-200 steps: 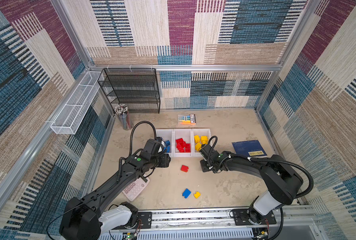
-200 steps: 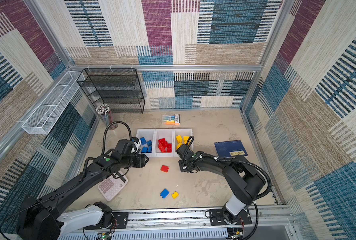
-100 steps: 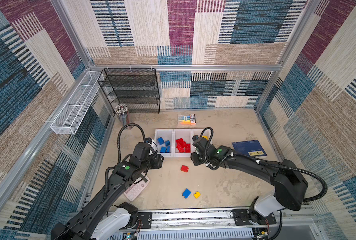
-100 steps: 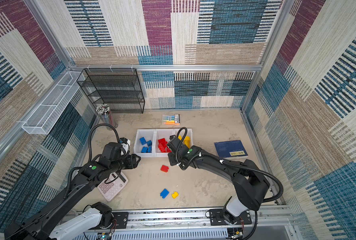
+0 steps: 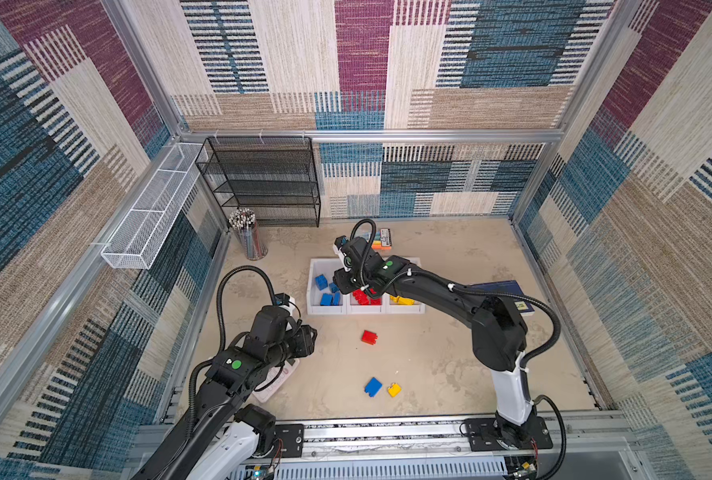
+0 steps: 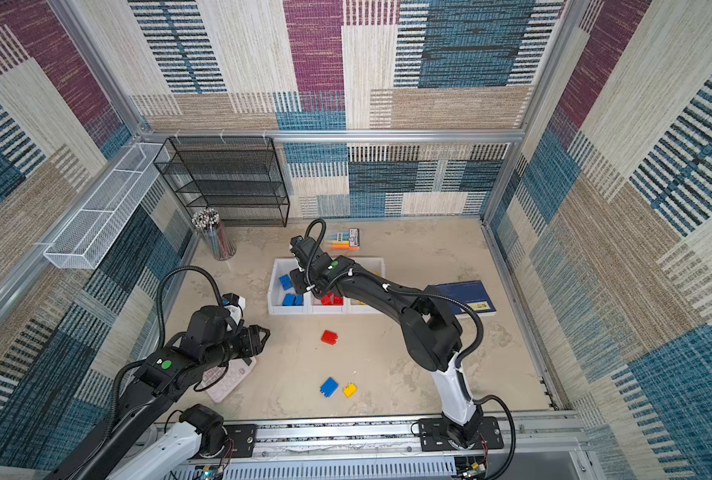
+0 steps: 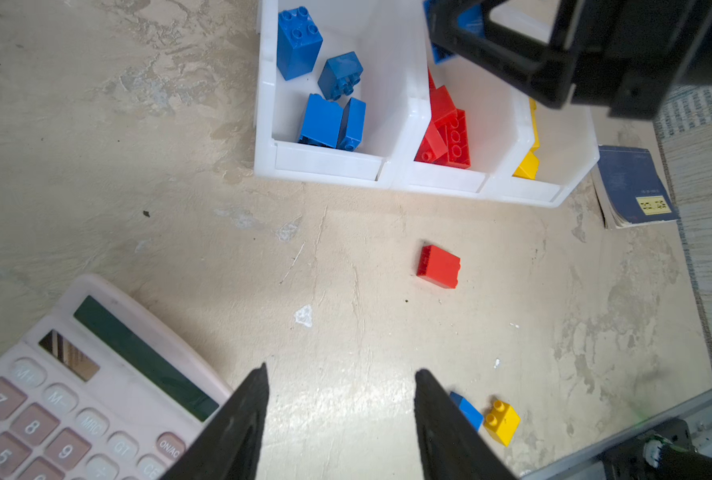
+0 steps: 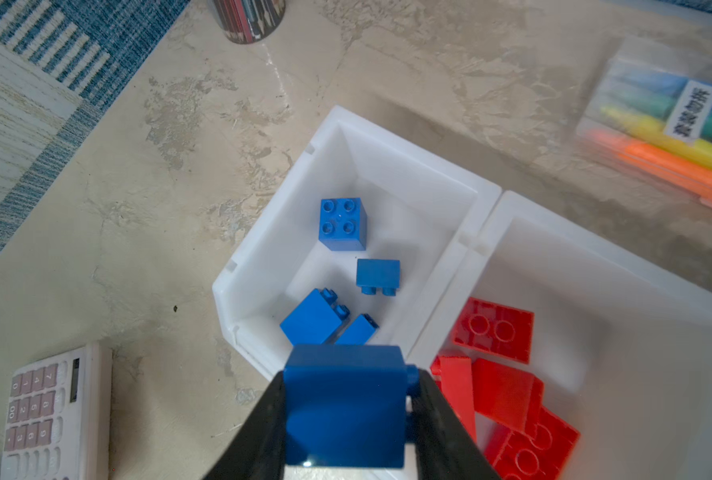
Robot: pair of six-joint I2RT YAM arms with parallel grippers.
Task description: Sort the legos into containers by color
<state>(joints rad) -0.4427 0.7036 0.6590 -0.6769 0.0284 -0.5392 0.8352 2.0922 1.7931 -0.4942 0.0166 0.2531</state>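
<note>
containers (image 5: 364, 309): mid-table, three in a row, legos in each.
left bin (image 7: 325, 163): four legos (image 8: 342, 224) inside.
highlighter pack (image 6: 346, 240): just behind the containers.
booklet (image 6: 466, 297): right of the containers.
lone lego (image 5: 369, 337): on the table (image 5: 449, 365), before the row's middle.
lego pair (image 6: 328, 386): nearer the front edge, side by side.
calculator (image 7: 96, 374): front left.
pen cup (image 5: 249, 237): rear left, before the shelf rack (image 5: 262, 183).
wire tray (image 5: 150, 212): on the left wall.
right gripper (image 8: 348, 386): above the left bin, held lego (image 8: 343, 424) between its jaws.

White bins (image 7: 325, 162) hold blue, red, yellow bricks (image 7: 449, 137) separately; a gripped blue brick (image 8: 343, 405) hangs above; red brick (image 7: 438, 266), loose blue brick (image 5: 373, 386), yellow brick (image 7: 501, 420) lie in front
</note>
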